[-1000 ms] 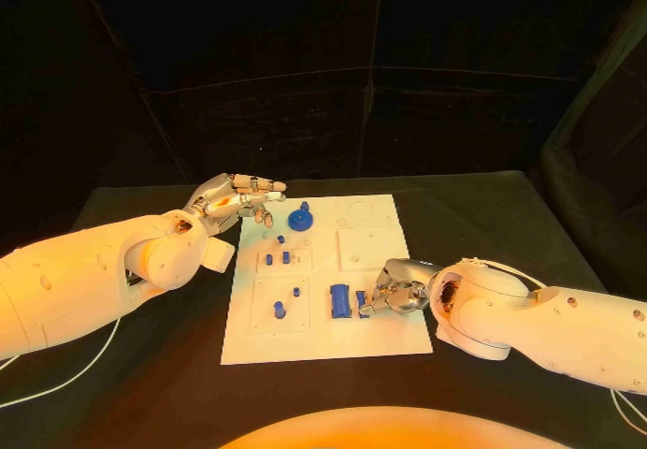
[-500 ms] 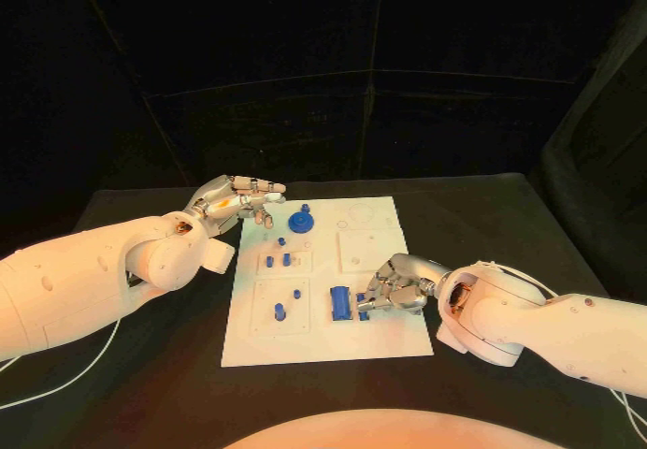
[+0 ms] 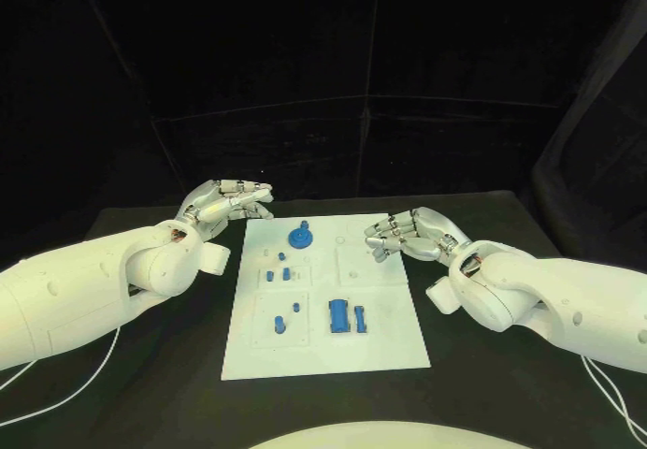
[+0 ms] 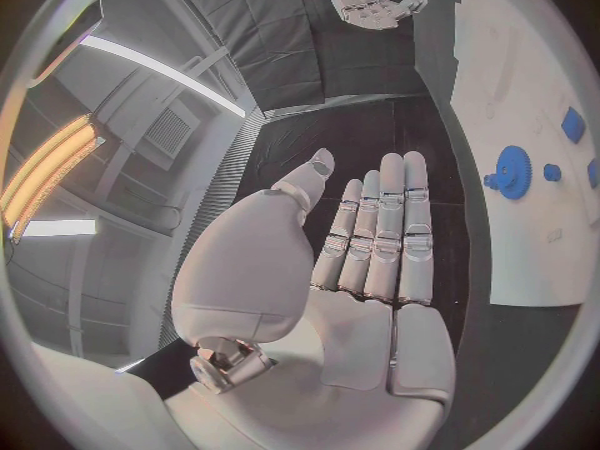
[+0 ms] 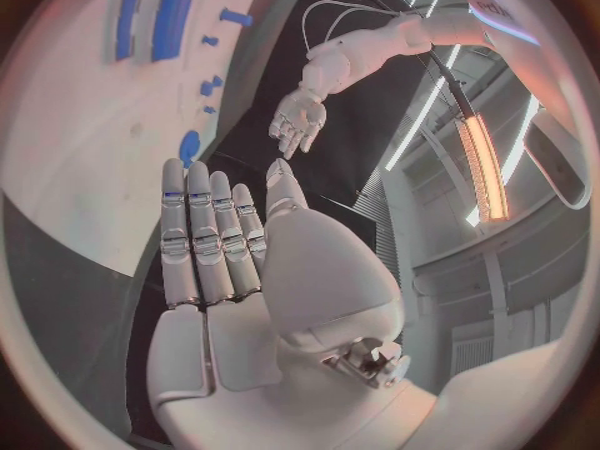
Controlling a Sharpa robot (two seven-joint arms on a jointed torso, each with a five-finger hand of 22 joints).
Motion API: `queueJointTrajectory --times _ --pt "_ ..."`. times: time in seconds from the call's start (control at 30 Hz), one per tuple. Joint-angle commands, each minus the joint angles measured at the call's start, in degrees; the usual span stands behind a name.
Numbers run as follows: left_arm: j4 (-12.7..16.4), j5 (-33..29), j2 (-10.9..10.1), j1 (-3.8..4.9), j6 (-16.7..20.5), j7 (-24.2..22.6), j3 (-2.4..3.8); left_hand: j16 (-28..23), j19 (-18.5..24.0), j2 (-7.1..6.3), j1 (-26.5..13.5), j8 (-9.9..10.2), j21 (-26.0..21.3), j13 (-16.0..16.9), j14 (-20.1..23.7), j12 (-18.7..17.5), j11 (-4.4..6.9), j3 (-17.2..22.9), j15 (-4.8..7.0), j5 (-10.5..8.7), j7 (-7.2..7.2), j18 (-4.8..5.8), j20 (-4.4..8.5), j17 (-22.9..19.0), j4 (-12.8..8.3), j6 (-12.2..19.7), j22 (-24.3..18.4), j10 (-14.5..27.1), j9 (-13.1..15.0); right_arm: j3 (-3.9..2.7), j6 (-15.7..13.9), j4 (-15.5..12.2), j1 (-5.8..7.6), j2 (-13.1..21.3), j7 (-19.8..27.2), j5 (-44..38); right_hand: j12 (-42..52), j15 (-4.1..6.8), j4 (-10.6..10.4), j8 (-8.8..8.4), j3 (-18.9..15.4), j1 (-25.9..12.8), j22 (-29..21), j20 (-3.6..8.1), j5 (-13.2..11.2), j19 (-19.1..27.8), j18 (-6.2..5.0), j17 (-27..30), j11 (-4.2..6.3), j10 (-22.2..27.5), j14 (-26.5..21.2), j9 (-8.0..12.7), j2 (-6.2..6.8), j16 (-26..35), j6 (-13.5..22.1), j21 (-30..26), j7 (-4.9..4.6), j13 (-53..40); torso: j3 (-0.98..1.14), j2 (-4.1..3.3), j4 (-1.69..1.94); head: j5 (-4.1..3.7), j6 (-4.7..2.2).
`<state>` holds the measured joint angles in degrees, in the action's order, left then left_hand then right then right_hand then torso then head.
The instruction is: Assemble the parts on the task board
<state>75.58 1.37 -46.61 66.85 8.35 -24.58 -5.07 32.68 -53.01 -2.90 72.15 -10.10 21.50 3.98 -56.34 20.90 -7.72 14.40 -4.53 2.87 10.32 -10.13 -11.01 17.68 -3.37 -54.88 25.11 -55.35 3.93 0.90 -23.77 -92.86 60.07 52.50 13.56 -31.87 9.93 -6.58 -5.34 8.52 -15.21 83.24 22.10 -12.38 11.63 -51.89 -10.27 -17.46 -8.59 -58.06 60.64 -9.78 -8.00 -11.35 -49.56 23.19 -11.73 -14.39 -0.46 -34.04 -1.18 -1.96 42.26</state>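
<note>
My right hand has let go and pulled back: a second ago it was down at the near right part of the task board, fingers bunched around the small blue bar beside the large blue block. Now it hovers with its fingertips over the board's far right edge, fingers straight and side by side, holding nothing. The right wrist view confirms it, palm flat and bare, with the block and bar lying well beyond the fingertips.

The bar now lies on the board just right of the block, the two side by side and parallel. I read that as the bar placed; whether it is fully seated I cannot tell from here.

My left hand has barely moved. It hangs off the board's far left corner, flat, fingers straight and close together, empty. The blue gear stands on the board near that corner, just beside my left fingertips but apart from them.

The small blue pegs left of the block sit where they were, in a scatter between the gear and the board's near edge. With both hands free, I judge the next move is to draw both back empty, and the gear is nearest my left.
</note>
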Motion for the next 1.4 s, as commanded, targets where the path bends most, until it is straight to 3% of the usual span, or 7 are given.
queueJointTrajectory --times 0.03,0.4,0.43,0.67,0.87,0.9,1.4 --pt "-0.77 -3.55 0.32 -0.09 0.95 -4.34 0.08 -5.32 2.3 0.67 0.33 0.76 -3.87 -0.41 -0.05 -2.23 -0.08 -0.85 -0.92 -0.11 0.05 -0.19 -0.87 -2.44 0.2 -0.17 -2.98 -0.86 -0.12 -0.27 0.99 4.23 0.6 -2.1 11.0 13.27 -1.01 0.31 1.39 -1.09 0.64 -0.31 -1.85 0.38 -0.25 -2.59 -0.31 2.57 -0.27 -0.89 2.41 1.23 -0.57 2.26 -0.81 -1.84 0.38 3.44 -0.32 1.14 0.11 0.05 -1.14" --pt "-4.18 -4.63 2.88 -0.97 2.44 -5.05 0.11 -19.06 12.59 1.57 1.25 3.95 -14.91 -0.44 4.73 -10.6 -3.1 -3.89 -4.84 -0.15 -1.33 -0.42 -5.21 -9.36 0.52 0.7 -11.43 0.72 -0.19 -1.36 6.79 16.07 1.04 -9.5 14.71 16.6 -4.08 -0.28 5.77 -4.33 1.91 -2.46 -7.76 -0.34 -2.38 -5.01 -0.03 9.71 -0.61 -2.48 3.27 3.89 -0.24 7.63 -3.2 -8.71 -0.12 10.54 0.09 1.87 0.27 0.92 -3.68" --pt "-3.9 -3.25 2.75 -0.98 1.17 -2.96 0.03 -22.81 24.45 2.9 -20.87 5.67 -16.71 -3.98 19.92 -13.46 0.4 -6.78 -2.07 -2.87 -3.82 3.03 -0.39 -11.67 3.37 16.91 -15.36 17.16 -3.93 -1.3 3.51 15.38 0.92 -9.1 11.08 13.72 -5.6 1.91 5.34 -8.52 5.88 -26.33 -11.67 3.68 -4.97 11.78 3.1 11.52 2.46 15.54 -15.34 5.51 2.26 11.35 12.98 -12.47 3.49 14.39 -0.09 1.8 0.19 0.73 -3.26" --pt "-2.16 -3.07 2.67 -1.53 4.46 -3.17 0.51 -25.28 30.78 2.9 -31.82 10.1 -21.5 -3.98 27.99 -15.31 1.8 -8.51 -0.64 -2.87 -5.36 3.95 2.06 -13.14 3.37 25.14 -17.63 25.39 -3.93 -1.25 0.22 13.66 0.81 -8.92 11.79 16.22 -9.93 6.58 5.34 -8.52 7.92 -38.89 -14.26 5.35 -6.51 20.63 4.07 13.27 3.55 24.85 -25.62 9.78 3.44 11.35 20.58 -15.26 5.16 14.39 0.1 2.17 0.54 1.17 -4.91" --pt "1.3 -2.71 2.51 -2.61 11.02 -3.6 1.47 -26.68 35.1 2.9 -39.66 10.1 -21.5 -3.98 33.49 -16.39 2.95 -9.62 0.37 -2.87 -10.32 4.57 3.8 -17.68 3.37 30.92 -19.09 31.22 -3.93 -1.14 -6.34 10.23 0.58 -8.57 13.21 21.21 -9.93 6.58 5.34 -8.52 9.29 -47.17 -15.73 6.66 -7.46 26.49 4.7 17.46 4.49 31.06 -32.16 9.78 8.0 11.35 26.01 -16.76 6.4 14.39 0.38 2.7 1.03 1.78 -7.21" --pt "2.11 -2.63 2.48 -2.86 12.55 -3.7 1.69 -26.94 35.76 2.9 -40.85 10.1 -21.5 -3.98 34.33 -16.57 3.12 -9.82 4.53 -2.87 -10.32 5.0 4.07 -17.68 3.37 31.8 -19.3 32.11 -3.93 -1.11 -7.87 9.43 0.52 -8.49 13.54 22.38 -9.93 6.58 5.34 -8.52 9.52 -48.56 -15.97 6.89 -11.63 27.46 5.29 17.46 8.59 32.1 -33.26 9.78 8.0 11.35 26.92 -17.01 6.6 14.39 0.41 2.76 1.08 1.85 -7.45" --pt "13.66 -1.44 1.95 -6.47 34.43 -5.12 4.87 -32.68 43.88 2.9 -55.58 10.1 -21.5 -3.98 44.7 -20.9 7.72 -14.4 4.53 -2.87 -10.32 10.13 11.01 -17.68 3.37 42.65 -25.11 43.01 -3.93 -0.9 -20.35 2.9 0.09 -7.81 16.24 31.87 -9.93 6.58 5.34 -8.52 15.21 -64.81 -22.1 12.38 -11.63 38.89 10.27 17.46 8.59 44.24 -46.09 9.78 8.0 11.35 37.54 -23.19 11.73 14.39 0.46 2.86 1.18 1.96 -7.88"
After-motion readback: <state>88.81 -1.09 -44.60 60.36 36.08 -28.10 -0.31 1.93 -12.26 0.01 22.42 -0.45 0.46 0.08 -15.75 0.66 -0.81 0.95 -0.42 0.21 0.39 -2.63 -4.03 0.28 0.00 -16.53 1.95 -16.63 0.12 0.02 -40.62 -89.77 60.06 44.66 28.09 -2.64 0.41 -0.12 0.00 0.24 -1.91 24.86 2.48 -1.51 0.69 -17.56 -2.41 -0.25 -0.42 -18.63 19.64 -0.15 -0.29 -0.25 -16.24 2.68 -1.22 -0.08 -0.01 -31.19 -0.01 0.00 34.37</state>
